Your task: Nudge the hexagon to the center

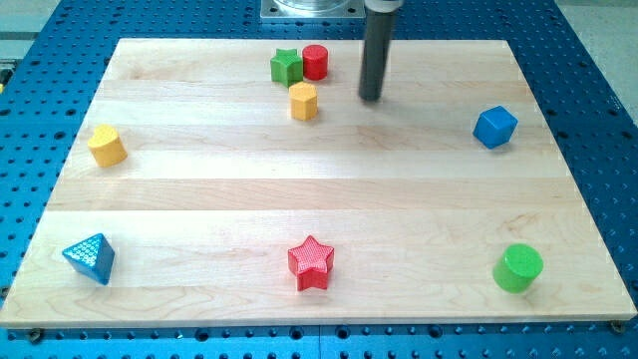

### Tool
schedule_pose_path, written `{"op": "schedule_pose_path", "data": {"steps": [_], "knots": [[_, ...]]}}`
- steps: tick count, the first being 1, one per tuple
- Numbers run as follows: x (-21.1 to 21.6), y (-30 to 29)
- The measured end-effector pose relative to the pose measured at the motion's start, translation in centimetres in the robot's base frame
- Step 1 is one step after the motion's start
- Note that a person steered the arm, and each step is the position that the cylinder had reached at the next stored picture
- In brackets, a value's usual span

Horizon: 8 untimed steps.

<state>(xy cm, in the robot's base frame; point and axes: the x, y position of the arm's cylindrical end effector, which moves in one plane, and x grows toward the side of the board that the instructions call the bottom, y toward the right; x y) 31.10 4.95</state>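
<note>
The orange-yellow hexagon block (pixel 303 101) stands near the view's top, left of centre, just below a green star (pixel 286 67) and a red cylinder (pixel 315 62). My tip (pixel 371 99) rests on the board to the right of the hexagon, about one block's width away and at about the same height in the view. It touches no block.
A yellow block (pixel 107 146) sits at the left edge. A blue triangular block (pixel 90 258) is at bottom left. A red star (pixel 310 262) is at bottom centre, a green cylinder (pixel 518 267) at bottom right, a blue cube (pixel 494 127) at right.
</note>
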Motion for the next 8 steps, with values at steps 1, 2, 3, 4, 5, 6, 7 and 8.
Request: {"op": "schedule_pose_path", "data": {"steps": [1,2,3,4,5,6,7,8], "knots": [[0.3,-7.9],[1.9,-16.7],[2.2,-16.7],[2.3,-12.6],[4.2,-10.9],[5.5,-8.6],[5.6,-9.0],[5.5,-9.0]]}}
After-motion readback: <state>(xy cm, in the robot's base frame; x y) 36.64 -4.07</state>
